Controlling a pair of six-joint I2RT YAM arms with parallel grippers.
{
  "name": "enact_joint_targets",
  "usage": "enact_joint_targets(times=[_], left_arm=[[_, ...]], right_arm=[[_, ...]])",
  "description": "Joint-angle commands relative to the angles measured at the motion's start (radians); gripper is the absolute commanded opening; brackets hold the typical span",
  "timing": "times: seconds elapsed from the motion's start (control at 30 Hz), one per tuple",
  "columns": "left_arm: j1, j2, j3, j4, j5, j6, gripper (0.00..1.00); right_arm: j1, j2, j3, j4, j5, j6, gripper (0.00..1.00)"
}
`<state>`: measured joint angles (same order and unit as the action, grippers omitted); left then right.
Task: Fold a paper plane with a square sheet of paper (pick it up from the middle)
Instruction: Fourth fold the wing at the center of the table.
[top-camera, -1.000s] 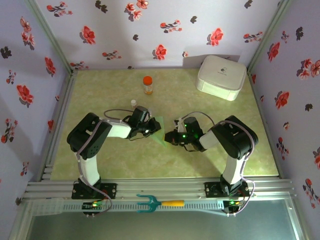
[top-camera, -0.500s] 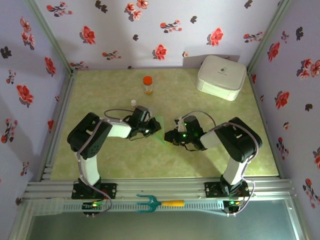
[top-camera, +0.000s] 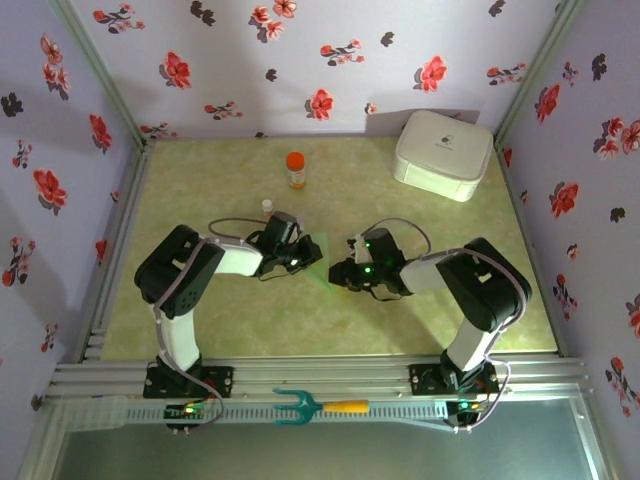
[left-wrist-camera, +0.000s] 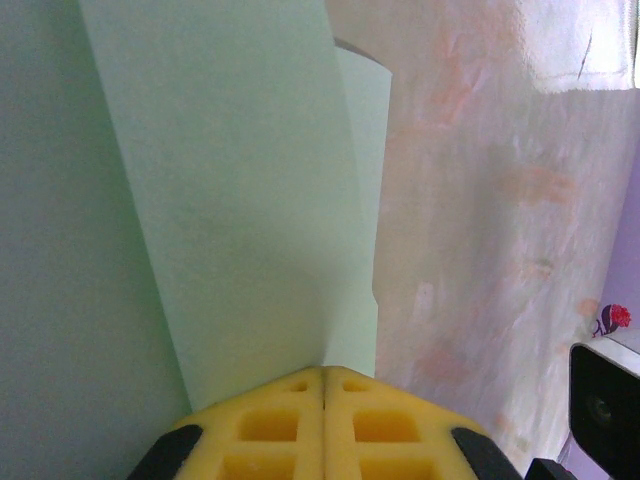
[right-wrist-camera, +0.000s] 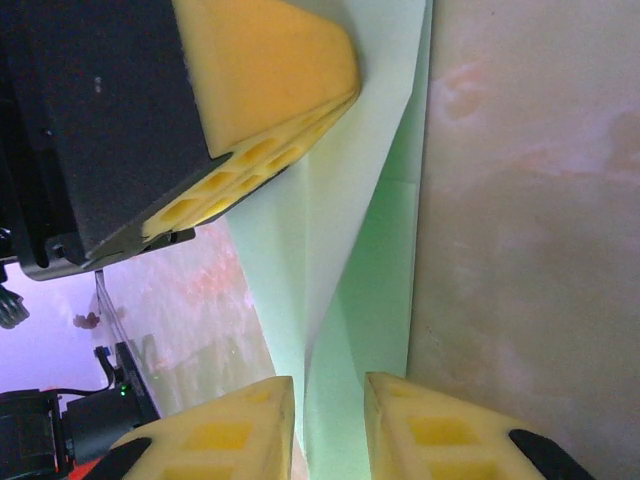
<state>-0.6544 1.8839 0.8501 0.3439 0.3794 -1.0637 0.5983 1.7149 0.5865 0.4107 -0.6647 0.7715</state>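
1. The folded green paper (top-camera: 318, 264) sits mid-table between the two arms, one flap lifted (a crease runs along it).
2. The left gripper (left-wrist-camera: 323, 375) is clamped on one edge, probably to anchor the paper for creasing.
3. The right gripper (right-wrist-camera: 328, 400) straddles the fold, its pads slightly parted and not pinching.
4. There is room to move: the bottle (top-camera: 295, 170) and white box (top-camera: 443, 152) stand well apart, at the table's (top-camera: 430, 330) far side.

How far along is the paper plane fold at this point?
Partly done. The paper already shows folded layers and a crease, appearing as a small triangle from above. In hand: left gripper is shut on it; right gripper has jaws slightly apart around its edge. Left: no narrow pointed dart yet, so further folds remain.
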Motion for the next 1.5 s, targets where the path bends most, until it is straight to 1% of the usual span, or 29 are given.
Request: enact_joint_targets(times=[0.0,0.37,0.53,0.6,0.67,0.73,0.97,1.07,1.2,1.27,1.37,1.47], left_arm=[[0.007,0.029,0.000,-0.026,0.012,0.017,0.07],[0.007,0.027,-0.005,-0.021,0.012,0.015,0.07],[0.006,0.026,-0.008,-0.019,0.010,0.014,0.07],[0.007,0.025,-0.009,-0.017,0.010,0.012,0.07],[0.006,0.023,-0.012,-0.013,0.010,0.010,0.07],[0.008,0.023,-0.015,-0.011,0.009,0.010,0.07],[0.009,0.018,-0.020,-0.008,0.008,0.008,0.07],[0.009,0.016,-0.020,-0.009,0.007,0.008,0.07],[0.009,0.016,-0.020,-0.008,0.008,0.008,0.07],[0.009,0.016,-0.020,-0.007,0.006,0.008,0.07],[0.010,0.015,-0.022,-0.006,0.009,0.008,0.07],[0.011,0.014,-0.023,-0.006,0.007,0.007,0.07]], right_arm=[[0.014,0.009,0.009,-0.156,0.041,-0.045,0.26],[0.015,-0.001,0.000,-0.181,0.045,-0.041,0.13],[0.017,-0.009,-0.018,-0.171,0.037,-0.026,0.13],[0.016,-0.008,-0.027,-0.155,0.028,-0.014,0.10],[0.017,-0.006,-0.031,-0.161,0.032,-0.006,0.10],[0.017,-0.008,-0.038,-0.167,0.042,-0.003,0.11],[0.017,-0.036,-0.042,-0.213,0.082,-0.015,0.19],[0.018,-0.037,-0.042,-0.222,0.085,-0.017,0.20],[0.020,-0.031,-0.036,-0.246,0.092,-0.023,0.15],[0.020,-0.028,-0.031,-0.277,0.105,-0.026,0.10],[0.020,-0.016,-0.028,-0.290,0.100,-0.018,0.07],[0.020,-0.012,-0.037,-0.276,0.088,-0.006,0.08]])
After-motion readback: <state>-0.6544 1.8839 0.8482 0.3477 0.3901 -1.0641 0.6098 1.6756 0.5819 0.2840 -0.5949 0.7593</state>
